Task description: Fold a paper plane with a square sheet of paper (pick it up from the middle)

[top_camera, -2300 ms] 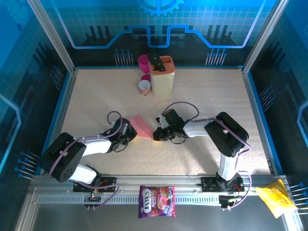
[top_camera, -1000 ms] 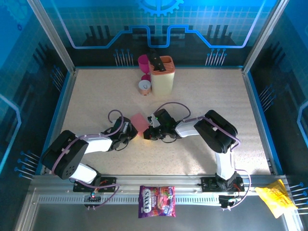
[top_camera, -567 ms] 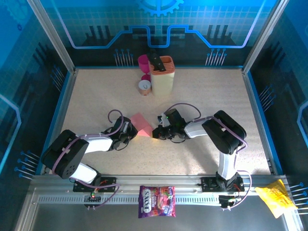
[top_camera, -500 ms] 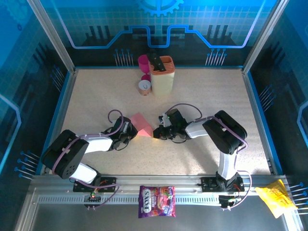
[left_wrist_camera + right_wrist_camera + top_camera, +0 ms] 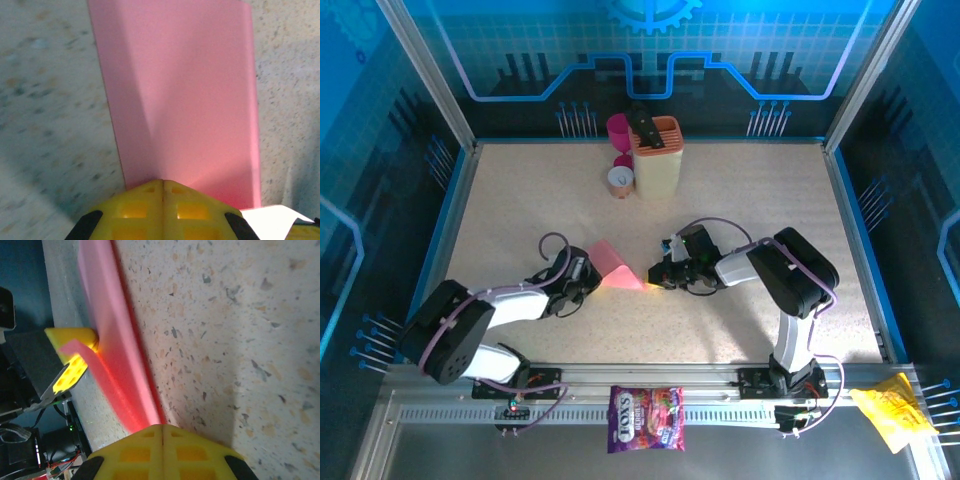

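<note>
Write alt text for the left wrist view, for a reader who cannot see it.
The left gripper, yellow fingertips closed at the bottom edge, pinches a pink sheet of paper that runs up the frame over a speckled table.

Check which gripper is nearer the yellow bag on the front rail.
Right. The right gripper pinches the pink paper at its right corner, on the yellow bag's side of the table. The left gripper pinches the paper's left edge, farther from the bag.

Only one marking was legible: "FOX'S" in white letters on the purple candy bag (image 5: 646,418), lying just below the worktop's (image 5: 750,200) near edge.
</note>
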Robot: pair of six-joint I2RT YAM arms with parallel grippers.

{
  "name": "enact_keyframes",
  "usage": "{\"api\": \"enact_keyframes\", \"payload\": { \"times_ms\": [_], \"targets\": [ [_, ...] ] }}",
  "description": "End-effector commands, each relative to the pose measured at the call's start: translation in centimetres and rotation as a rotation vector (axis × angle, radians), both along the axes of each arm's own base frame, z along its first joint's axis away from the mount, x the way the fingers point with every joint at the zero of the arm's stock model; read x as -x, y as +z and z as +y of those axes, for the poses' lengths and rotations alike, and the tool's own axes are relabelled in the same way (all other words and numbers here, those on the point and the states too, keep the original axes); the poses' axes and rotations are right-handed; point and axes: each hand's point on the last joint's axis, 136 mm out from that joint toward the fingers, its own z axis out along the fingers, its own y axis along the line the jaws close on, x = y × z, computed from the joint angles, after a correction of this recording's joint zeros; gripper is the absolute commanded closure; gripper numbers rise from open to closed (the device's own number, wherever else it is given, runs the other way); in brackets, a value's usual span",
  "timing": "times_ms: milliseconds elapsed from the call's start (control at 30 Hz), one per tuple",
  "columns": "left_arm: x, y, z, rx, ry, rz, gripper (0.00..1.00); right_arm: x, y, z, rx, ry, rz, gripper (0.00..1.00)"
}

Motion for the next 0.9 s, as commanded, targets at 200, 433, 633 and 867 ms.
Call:
{"api": "enact_keyframes", "payload": {
  "times_ms": [200,433,633,867],
  "targets": [
    [2.2,3.5,1.4,-0.121,-0.035,-0.017,0.65,0.9,-4.4,-3.2,0.218,-0.046,0.1,1.0],
    [2.4,5.2,-2.8,-0.046,-0.144,-0.096,0.99,0.9,-3.4,-3.0,0.212,-0.043,0.074,1.0],
    [2.1,3.9,-4.3,-0.045,-0.188,-0.087,1.0,1.5,-1.0,-1.8,0.21,-0.008,0.009,1.0],
    [0.4,3.4,-3.7,-0.073,-0.173,-0.093,1.0,2.8,1.2,0.4,0.21,0.027,-0.048,1.0]
  ]
}}
